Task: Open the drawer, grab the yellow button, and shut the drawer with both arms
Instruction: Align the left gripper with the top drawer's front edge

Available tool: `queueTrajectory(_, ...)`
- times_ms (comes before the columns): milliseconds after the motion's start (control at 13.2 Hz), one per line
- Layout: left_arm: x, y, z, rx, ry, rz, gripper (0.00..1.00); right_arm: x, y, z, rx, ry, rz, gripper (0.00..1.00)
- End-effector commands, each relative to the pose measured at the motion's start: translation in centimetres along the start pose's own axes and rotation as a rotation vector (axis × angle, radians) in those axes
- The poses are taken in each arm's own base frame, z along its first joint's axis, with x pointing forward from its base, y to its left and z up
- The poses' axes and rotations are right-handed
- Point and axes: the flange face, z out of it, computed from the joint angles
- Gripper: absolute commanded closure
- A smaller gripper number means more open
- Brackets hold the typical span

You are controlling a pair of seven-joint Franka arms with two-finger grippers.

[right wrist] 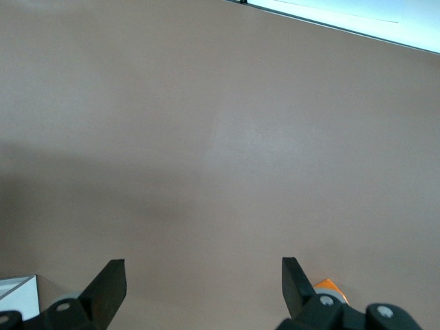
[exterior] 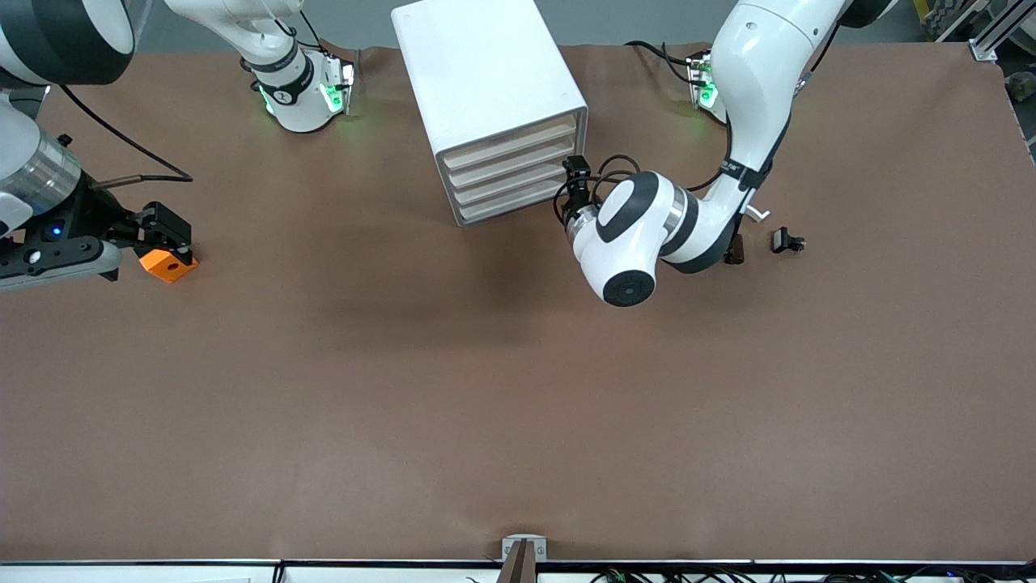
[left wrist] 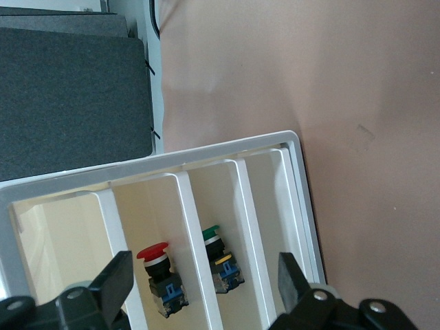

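Left gripper [exterior: 576,172], fingers spread wide, faces the cabinet's [exterior: 486,73] closed drawer [left wrist: 210,199] holding the red-capped button [left wrist: 223,265] (beside a green one); catch just 1 front squarely, pull straight; right gripper [exterior: 168,235], equally wide, waits over the orange block [exterior: 166,265].

the left hand [exterior: 576,180] sits right at the cabinet [exterior: 494,105] front, fingers [left wrist: 115,278] spread; its white dividers [left wrist: 196,247] wall off narrow slots around the red-capped switch [left wrist: 159,271] and the green-capped switch [left wrist: 218,261]. the right hand [exterior: 166,235] hangs open over the orange block [exterior: 167,264]. a small black part [exterior: 787,241] lies toward the left arm's end; the table [exterior: 486,405] nearer the front camera is bare
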Motion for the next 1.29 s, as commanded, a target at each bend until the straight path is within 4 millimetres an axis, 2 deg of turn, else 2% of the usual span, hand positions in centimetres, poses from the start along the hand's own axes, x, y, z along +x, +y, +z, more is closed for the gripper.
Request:
queueTrajectory(0,6.8,5.9,-10.7,-0.119,-0.188,-0.226,0.50,1.7,-6.4,1.6,-0.039,-0.019,-0.019,0.00)
queueTrajectory(76,6.7,5.7,-11.1,-0.127,-0.193,-0.226,0.18,1.7,-6.4,1.6,-0.039,-0.020,-0.019,0.00)
queueTrajectory(152,6.9,5.7,-11.4,-0.131,-0.196,-0.232,0.00,1.7,-6.4,1.7,-0.039,-0.021,-0.019,0.00)
queueTrajectory(379,8.0,6.1,-12.3,-0.135,-0.213,-0.241,0.00,1.8,-6.3,1.9,-0.037,-0.024,-0.018,0.00)
queueTrajectory(683,8.0,6.1,-12.4,-0.136,-0.215,-0.239,0.00,1.9,-6.4,2.1,-0.035,-0.021,-0.018,0.00)
queueTrajectory(1062,8.1,6.5,-12.1,-0.130,-0.210,-0.251,0.00,2.1,-5.6,2.8,-0.039,-0.032,-0.010,0.00)
queueTrajectory(1214,8.1,6.6,-11.9,-0.131,-0.205,-0.249,0.00,2.2,-4.6,3.0,-0.047,-0.031,-0.007,0.00)
